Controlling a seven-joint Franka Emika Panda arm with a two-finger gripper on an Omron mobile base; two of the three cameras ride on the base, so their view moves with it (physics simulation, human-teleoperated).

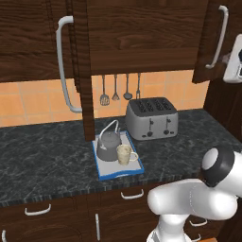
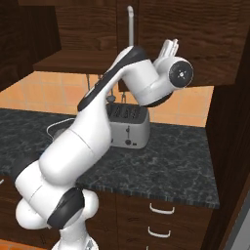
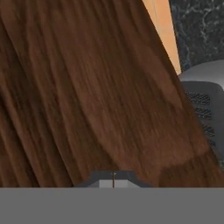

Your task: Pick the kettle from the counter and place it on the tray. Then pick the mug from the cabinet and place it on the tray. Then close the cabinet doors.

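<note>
With the squat dark-grey metal kettle (image 1: 109, 145) and cream speckled mug (image 1: 125, 154) both on the blue-rimmed tray (image 1: 118, 171) atop the black marbled worktop (image 1: 42, 151), the claw (image 3: 113, 179), pressed together, faces a dark wooden cabinet door (image 1: 211, 38), both doors unshut.

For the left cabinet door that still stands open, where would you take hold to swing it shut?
Grip the long bar handle of the left cabinet door near mid-height, coming from the front. It stands off the panel with a gap behind it, so fingers could close around it. Pushing the panel's open face is likely easier still.
</note>
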